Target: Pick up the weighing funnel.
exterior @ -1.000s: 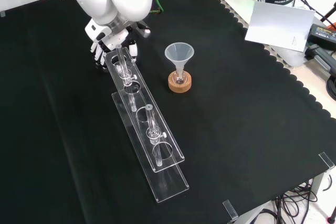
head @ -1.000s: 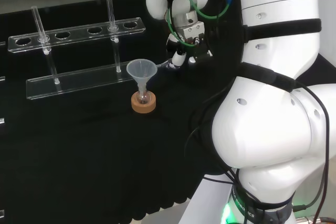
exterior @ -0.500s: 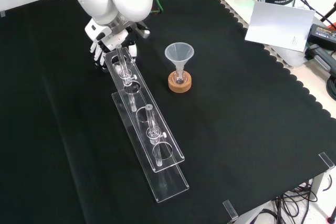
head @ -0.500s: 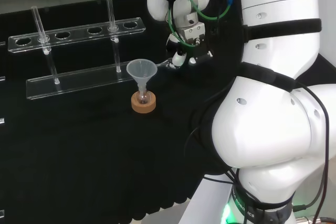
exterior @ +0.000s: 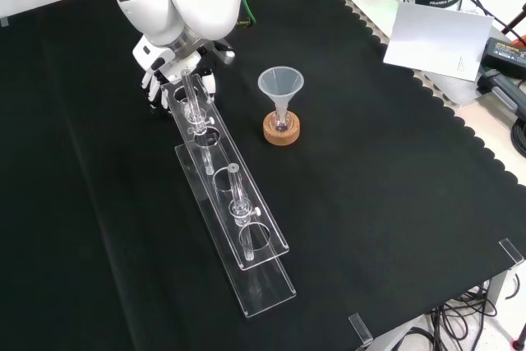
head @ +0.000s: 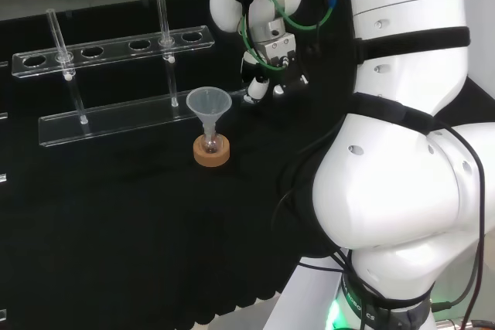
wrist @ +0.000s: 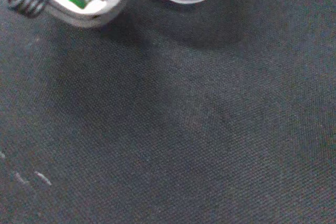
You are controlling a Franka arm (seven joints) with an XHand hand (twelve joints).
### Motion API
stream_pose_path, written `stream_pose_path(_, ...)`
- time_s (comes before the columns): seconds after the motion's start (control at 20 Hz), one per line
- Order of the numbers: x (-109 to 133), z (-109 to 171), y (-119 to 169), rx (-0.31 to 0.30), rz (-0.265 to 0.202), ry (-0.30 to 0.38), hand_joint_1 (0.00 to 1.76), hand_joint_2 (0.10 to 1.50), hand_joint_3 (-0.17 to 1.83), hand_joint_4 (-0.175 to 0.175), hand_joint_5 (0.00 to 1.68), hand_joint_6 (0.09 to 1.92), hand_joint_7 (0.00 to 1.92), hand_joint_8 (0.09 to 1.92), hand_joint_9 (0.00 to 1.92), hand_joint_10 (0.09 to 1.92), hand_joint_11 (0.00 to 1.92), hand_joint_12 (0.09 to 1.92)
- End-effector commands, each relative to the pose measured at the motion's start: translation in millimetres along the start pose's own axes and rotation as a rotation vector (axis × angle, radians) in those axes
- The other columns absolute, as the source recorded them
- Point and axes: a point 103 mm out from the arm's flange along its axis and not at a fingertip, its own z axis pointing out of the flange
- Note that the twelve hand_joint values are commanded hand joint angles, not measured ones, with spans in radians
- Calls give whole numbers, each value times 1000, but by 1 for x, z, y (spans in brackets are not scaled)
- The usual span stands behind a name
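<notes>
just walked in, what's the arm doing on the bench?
The arm has its hand down low over the black cloth, at the far end of the clear tube rack in the front view. The funnel stands apart to the right there, upright in its small flask on the cork ring. No tubes stand in the rack. Whether the hand holds anything can't be told.

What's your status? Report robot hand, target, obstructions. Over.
Robot hand low over the cloth, at the test-tube rack's far end in the front view. Grasp unconfirmed. Rack and funnel close beside; mind both.
</notes>
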Motion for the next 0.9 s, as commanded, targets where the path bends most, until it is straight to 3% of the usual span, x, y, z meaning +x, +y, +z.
stream_pose_path(0.05, -1, 2, -1, -2, 16, -12, 1111, 705, 529, 173, 1297, 555, 559, 666, 797, 500, 493, 1268)
stream_pose_path(0.2, -4, -1, -4, -31, 34, -17, 1128, 636, 655, 175, 1325, 575, 584, 660, 843, 485, 539, 1248)
stream_pose_path(0.45, -12, -16, -12, -81, 47, 8, 1135, 627, 655, 175, 1348, 534, 596, 674, 926, 445, 695, 1138)
stream_pose_path(0.75, -24, -41, -33, -94, 66, 16, 1136, 635, 635, 175, 1357, 508, 598, 680, 970, 405, 760, 1089)
stream_pose_path(0.9, -28, -52, -43, -70, 66, -1, 1137, 638, 628, 175, 1359, 503, 598, 682, 989, 385, 799, 1057)
